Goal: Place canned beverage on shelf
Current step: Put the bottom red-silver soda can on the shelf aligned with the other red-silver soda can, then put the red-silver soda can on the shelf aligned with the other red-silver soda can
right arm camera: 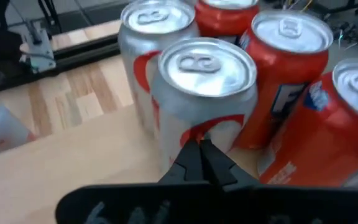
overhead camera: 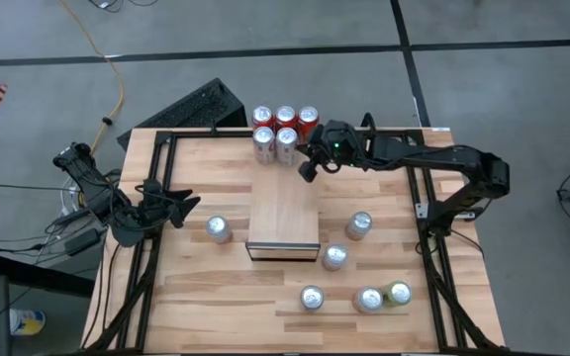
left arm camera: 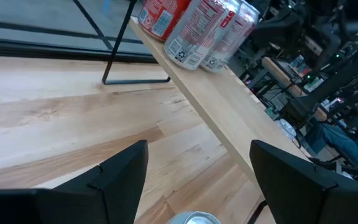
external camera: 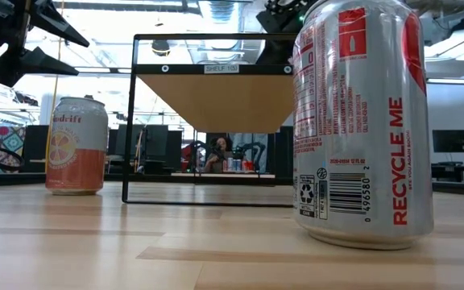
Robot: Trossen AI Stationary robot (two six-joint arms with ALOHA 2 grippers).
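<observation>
Picking the next can cleanly is not a job for the left hand (overhead camera: 188, 206), which hovers over the left part of the tabletop (overhead camera: 216, 287) with its fingers spread wide and nothing between them, just beside the lone silver can (overhead camera: 219, 229) that stands left of the shelf (overhead camera: 283, 225). The can just right of the shelf looks like the one to take: bring the right hand down straight over it so one finger passes each side, close low on the body, lift clear of the shelf's dark front edge, and set it upright on the bare wood top. The right hand (overhead camera: 308, 163) is pinched shut and empty, close against the cluster of red and silver cans (overhead camera: 285, 131) at the far edge; back it off and open it first.
</observation>
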